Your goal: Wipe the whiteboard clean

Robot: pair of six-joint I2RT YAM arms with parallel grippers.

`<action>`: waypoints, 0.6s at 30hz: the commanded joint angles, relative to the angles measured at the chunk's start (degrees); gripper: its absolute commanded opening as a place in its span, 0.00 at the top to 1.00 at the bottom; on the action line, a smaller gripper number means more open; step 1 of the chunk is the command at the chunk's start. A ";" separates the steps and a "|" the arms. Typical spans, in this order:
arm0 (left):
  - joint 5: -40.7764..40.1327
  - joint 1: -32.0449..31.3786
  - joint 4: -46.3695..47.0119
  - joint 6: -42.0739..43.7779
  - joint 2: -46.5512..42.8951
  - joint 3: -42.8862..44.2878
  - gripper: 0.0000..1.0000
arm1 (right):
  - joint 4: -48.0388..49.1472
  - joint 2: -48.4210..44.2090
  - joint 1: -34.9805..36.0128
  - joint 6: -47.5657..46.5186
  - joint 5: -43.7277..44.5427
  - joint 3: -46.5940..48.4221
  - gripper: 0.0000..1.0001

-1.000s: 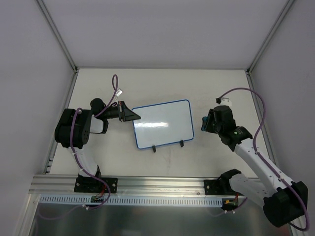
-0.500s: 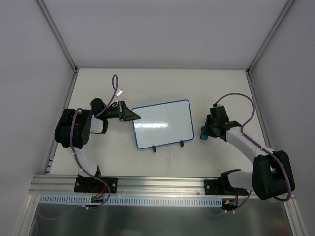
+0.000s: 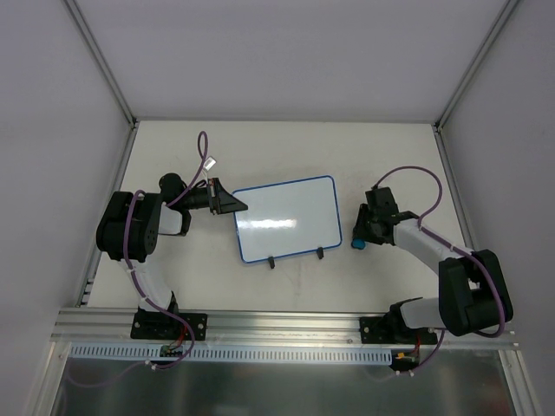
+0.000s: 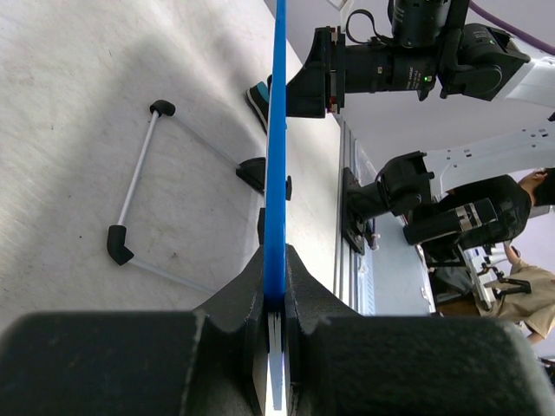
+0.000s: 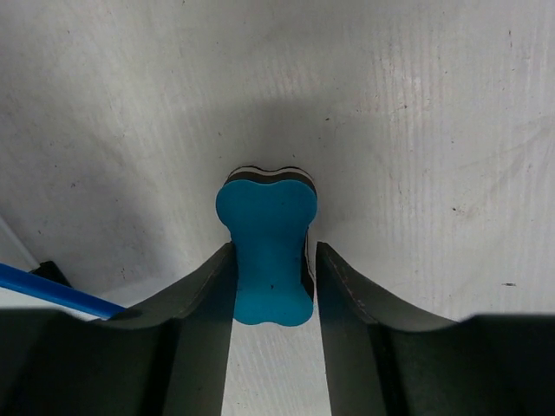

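The whiteboard (image 3: 286,218) has a thin blue frame and a blank white face, with two black feet at its near edge. My left gripper (image 3: 236,206) is shut on its left edge; in the left wrist view the blue frame (image 4: 276,165) runs edge-on out of the closed jaws (image 4: 275,299). The small blue eraser (image 3: 357,243) lies on the table just right of the board. My right gripper (image 3: 359,237) is low over it. In the right wrist view the eraser (image 5: 266,253) sits between the fingers, touching the left one, with a slim gap to the right one.
The board's wire stand with black end caps (image 4: 134,178) shows under the board in the left wrist view. A strip of the blue frame (image 5: 52,289) shows at the lower left of the right wrist view. Enclosure walls surround the table (image 3: 390,165).
My right arm has folded in and come down toward the near left, bringing the eraser to the table beside the board's right edge. The left arm and the board have not moved.
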 commanded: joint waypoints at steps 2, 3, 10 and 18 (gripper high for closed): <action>2.45 -0.53 19.64 0.22 -0.33 0.68 1.00 | 0.86 -1.48 -0.21 -0.94 1.38 1.14 0.50; 2.45 -0.53 19.64 0.22 -0.42 0.59 1.00 | 0.86 -1.75 -0.21 -1.03 1.47 1.13 0.43; 2.28 -0.18 19.64 0.31 -0.68 0.42 0.86 | 0.24 -3.25 -0.21 -1.47 1.82 1.75 0.28; 1.84 0.17 19.64 1.09 -1.56 -0.28 0.73 | -0.37 -6.23 -0.30 -2.00 1.38 2.19 0.27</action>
